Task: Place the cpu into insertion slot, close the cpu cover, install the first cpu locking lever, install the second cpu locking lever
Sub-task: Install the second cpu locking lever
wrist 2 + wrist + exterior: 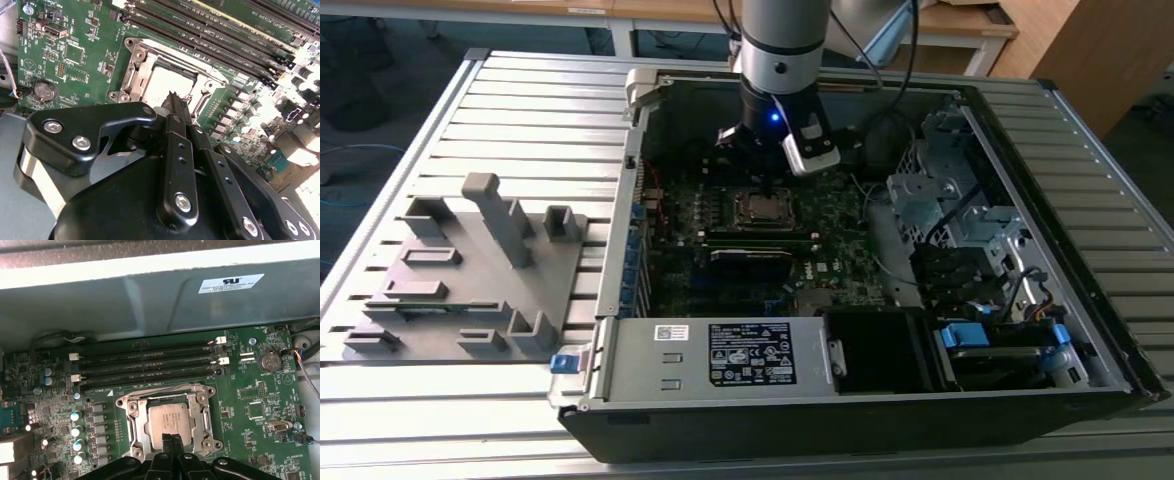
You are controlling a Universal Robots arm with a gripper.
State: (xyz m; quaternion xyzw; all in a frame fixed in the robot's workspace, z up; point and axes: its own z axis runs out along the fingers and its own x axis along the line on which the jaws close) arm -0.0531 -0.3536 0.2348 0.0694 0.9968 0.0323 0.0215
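Dull silver metal marks the cpu [169, 419], which lies flat inside the insertion slot [134, 426] on the green motherboard [250, 390]. The cpu cover [205, 416] is folded down over the slot, so its thin frame goes around the chip and the chip top shows through the cut-out window. In the second wrist view the same chip [162, 82] sits inside the frame [131, 75], and a thin metal lever [200, 101] stands beside the slot, on the side toward the memory slots. I cannot tell if this lever is locked.

The gripper [171, 438] is directly above the slot, and its black fingers [167, 441] are pressed together into one narrow tip with nothing between them. The tip [173, 96] is at the edge of the cover that is nearest to the gripper; if it really touches the metal, I cannot tell. In the exterior view the gripper [765, 186] hangs just above the slot [763, 209], inside the open computer case [1067, 330].

The long black memory slots [150, 365] run beside the insertion slot, on the side away from the gripper. A round coin battery [270, 360] is on the board, well apart from the slot. A grey fixture block [460, 275] stands on the slatted table [520, 100], outside the case on the exterior view's left.
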